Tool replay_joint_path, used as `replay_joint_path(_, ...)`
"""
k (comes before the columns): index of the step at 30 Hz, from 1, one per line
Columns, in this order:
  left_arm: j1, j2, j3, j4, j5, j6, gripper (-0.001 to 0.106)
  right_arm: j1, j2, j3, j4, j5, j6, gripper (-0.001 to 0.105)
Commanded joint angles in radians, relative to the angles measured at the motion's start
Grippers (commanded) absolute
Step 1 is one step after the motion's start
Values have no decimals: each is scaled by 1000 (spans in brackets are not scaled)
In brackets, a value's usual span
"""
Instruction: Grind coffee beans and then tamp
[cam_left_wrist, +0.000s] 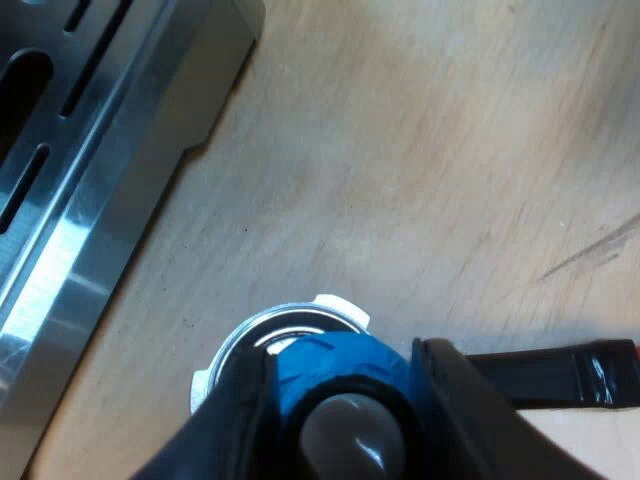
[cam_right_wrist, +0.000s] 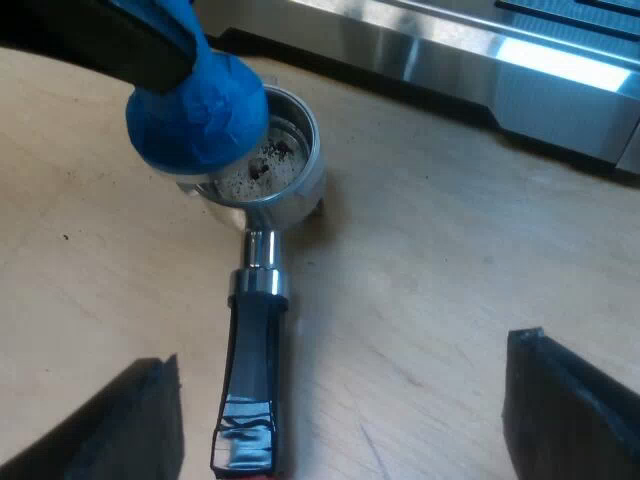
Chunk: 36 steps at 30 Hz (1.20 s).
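Note:
The metal holder (cam_right_wrist: 262, 175) lies on the wooden table with its basket (cam_left_wrist: 290, 328) facing up and some dark grounds inside. Its dark handle (cam_right_wrist: 252, 370) runs out from the basket and ends in red (cam_left_wrist: 622, 352). My left gripper (cam_left_wrist: 345, 388) is shut on the blue tamper (cam_left_wrist: 335, 365), holding it over the basket's rim. In the right wrist view the blue tamper (cam_right_wrist: 197, 112) covers one side of the basket, and I cannot tell if they touch. My right gripper (cam_right_wrist: 345, 418) stands open, low over the table near the handle's end, with nothing between its fingers.
The espresso machine's steel base with its slotted drip tray (cam_left_wrist: 70, 170) stands close beside the holder, and its front edge (cam_right_wrist: 500, 60) runs along past the basket. Bare wooden table (cam_right_wrist: 450, 260) lies around the holder.

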Motion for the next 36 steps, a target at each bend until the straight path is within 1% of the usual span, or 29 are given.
replay_joint_path(1,-6,2,-3,-6,-11,7,0,-3,-3,0,-2,14,-10,68)
replay_joint_path(7,-6,22,-3,-27,-13,7,0,-3,-3,0,-2,14,-10,68)
replay_joint_path(12,-6,23,-3,-27,-65,7,0,-3,-3,0,-2,14,-10,68)
replay_joint_path(24,-6,27,5,-20,-72,7,0,-3,-3,0,-2,14,-10,68)
replay_joint_path(28,-6,52,6,-23,-20,7,0,-3,-3,0,-2,14,-10,68)
replay_joint_path(32,-6,80,6,-37,-4,7,0,-3,-3,0,-2,14,-10,68)
replay_joint_path(36,-6,88,6,-48,-4,7,0,-3,-3,0,-2,14,-10,68)
